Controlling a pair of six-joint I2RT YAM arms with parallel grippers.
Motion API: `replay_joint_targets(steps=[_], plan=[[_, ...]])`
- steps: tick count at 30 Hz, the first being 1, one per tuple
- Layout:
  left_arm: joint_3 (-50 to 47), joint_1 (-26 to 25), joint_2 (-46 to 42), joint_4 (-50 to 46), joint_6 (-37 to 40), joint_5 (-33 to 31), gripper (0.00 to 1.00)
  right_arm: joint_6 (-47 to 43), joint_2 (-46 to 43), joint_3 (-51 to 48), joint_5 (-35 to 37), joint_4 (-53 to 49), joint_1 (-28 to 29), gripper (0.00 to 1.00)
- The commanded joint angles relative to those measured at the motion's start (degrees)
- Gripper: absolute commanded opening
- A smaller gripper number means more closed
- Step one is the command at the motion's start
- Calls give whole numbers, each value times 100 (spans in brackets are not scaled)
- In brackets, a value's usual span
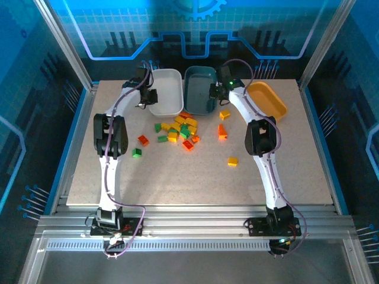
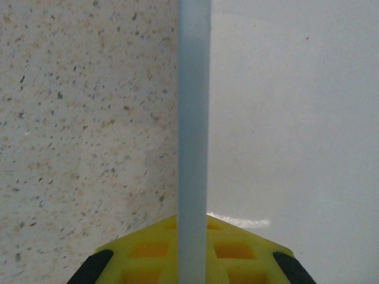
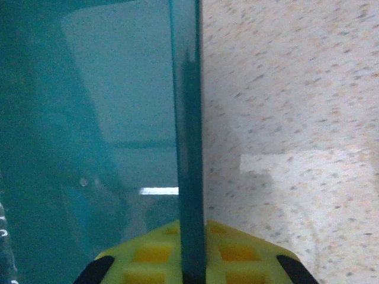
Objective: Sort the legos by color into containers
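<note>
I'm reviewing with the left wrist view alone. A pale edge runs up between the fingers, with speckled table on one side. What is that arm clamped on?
Observer: The left gripper is shut on the left wall of the white tray, at the far side of the table.
Operator: And the other arm?
Observer: The right gripper is shut on the right wall of the dark teal tray, beside the white one.
Operator: Any bricks sorted?
Observer: None that I can see. The legos lie loose on the table in front of the trays, and the yellow-orange tray looks empty too.
</note>
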Motion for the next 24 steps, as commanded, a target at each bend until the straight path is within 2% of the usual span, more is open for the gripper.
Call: replay_joint_targets(steps=[1,7,11,13,17,22,24], plan=[[169,36,31,-332,717,154,0,-347,-187,-251,-610,-553,108,0],[-187,6,-118,-412,978,347,0,-445,-752,-1123,-602,-702,257,0],[-825,-3,-419,-228,1022,264,0,-305,-1163,-1704,-394,-678,304,0],[-1127,35,-566,-31,908,261,0,-200,-1169,-1692,-369,-677,257,0],[-659,162,-316,-140,597,567,0,-78,-684,-849,-317,-1056,145,0],[803,163,569,-806,749,603,0,53,297,741,-438,-1612,-2,0],[1260,164,847,-1023,803,683,0,117,506,1001,-572,-1650,-65,1]])
